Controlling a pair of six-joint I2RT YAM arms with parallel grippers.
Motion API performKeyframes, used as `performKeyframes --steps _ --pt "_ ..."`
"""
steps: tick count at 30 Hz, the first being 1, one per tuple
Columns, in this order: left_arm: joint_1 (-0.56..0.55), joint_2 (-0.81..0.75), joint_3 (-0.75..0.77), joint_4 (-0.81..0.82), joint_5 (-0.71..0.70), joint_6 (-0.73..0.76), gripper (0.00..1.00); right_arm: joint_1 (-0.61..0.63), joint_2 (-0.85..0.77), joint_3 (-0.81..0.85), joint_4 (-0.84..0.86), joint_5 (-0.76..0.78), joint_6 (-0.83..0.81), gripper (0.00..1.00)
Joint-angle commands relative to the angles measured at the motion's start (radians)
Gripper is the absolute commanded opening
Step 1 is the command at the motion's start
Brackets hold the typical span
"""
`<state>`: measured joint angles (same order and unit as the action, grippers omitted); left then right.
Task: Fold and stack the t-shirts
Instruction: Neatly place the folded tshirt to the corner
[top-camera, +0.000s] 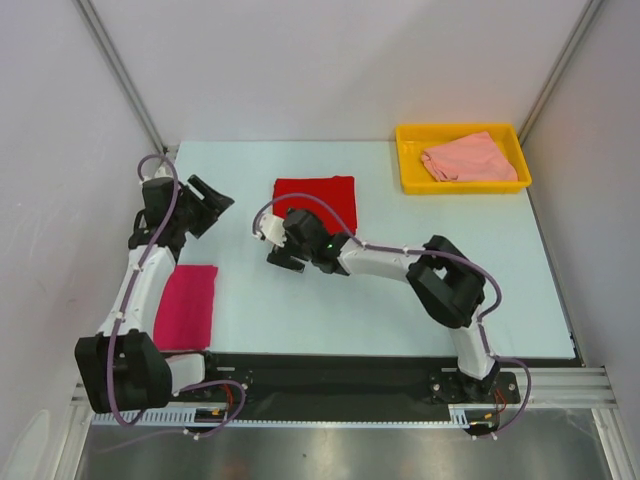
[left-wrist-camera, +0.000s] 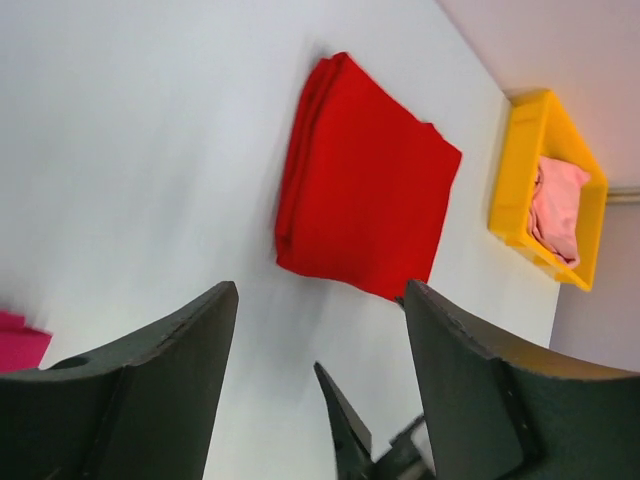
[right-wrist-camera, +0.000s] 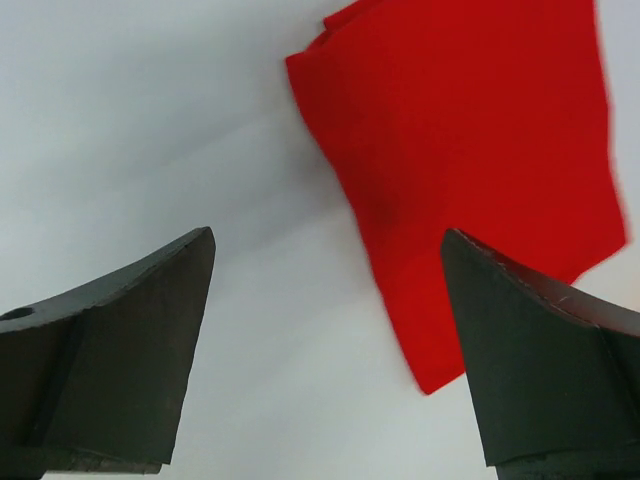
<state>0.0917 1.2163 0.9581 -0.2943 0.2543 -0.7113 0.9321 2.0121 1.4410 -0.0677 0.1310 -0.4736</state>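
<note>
magenta shirt (top-camera: 186, 305): folded into a long rectangle, lies flat on the table (top-camera: 400, 310) at the near left, just beside the left arm (top-camera: 135, 290).
right pincer (top-camera: 272, 248): wide open, holds nothing, hangs over bare table just short of the near edge of the red cloth; in the right wrist view (right-wrist-camera: 328, 232) shows both dark fingers spread well apart, with the table between them.
left pincer (top-camera: 218, 200): partly open and empty, raised at the left side of the table, well apart from every shirt; in the left wrist view (left-wrist-camera: 320, 290) faces across the table toward the red cloth.
red shirt (top-camera: 316, 203): folded into a neat square, lies flat mid-table, touched by neither pincer.
tray (top-camera: 410, 170): yellow plastic, sits at the far right corner of the table.
salmon shirt (top-camera: 470, 160): loosely folded, lies inside the tray.
</note>
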Motion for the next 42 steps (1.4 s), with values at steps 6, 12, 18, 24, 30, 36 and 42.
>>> performKeyframes --steps 6,12,18,24,30,36,42 --pt "0.034 -0.109 0.024 -0.129 -0.079 -0.094 0.71 0.039 0.169 0.038 0.249 0.277 -0.384 0.93" --pt "0.052 -0.090 -0.018 -0.167 -0.041 -0.145 0.71 0.042 0.249 0.047 0.322 0.274 -0.441 0.89" --pt "0.063 -0.107 -0.039 -0.201 -0.044 -0.128 0.79 0.034 0.335 0.099 0.387 0.246 -0.510 0.78" --pt "0.065 -0.031 -0.088 -0.142 0.051 -0.169 0.86 0.011 0.317 0.130 0.316 0.154 -0.435 0.35" --pt "0.057 0.107 -0.107 -0.013 0.198 -0.264 0.86 -0.039 0.271 0.165 0.220 0.084 -0.399 0.06" --pt "0.007 0.270 -0.032 0.122 0.272 -0.381 0.94 -0.093 0.172 0.182 0.132 -0.029 -0.356 0.00" --pt "-0.084 0.554 0.183 0.196 0.315 -0.462 1.00 -0.099 0.106 0.162 0.105 -0.074 -0.332 0.00"
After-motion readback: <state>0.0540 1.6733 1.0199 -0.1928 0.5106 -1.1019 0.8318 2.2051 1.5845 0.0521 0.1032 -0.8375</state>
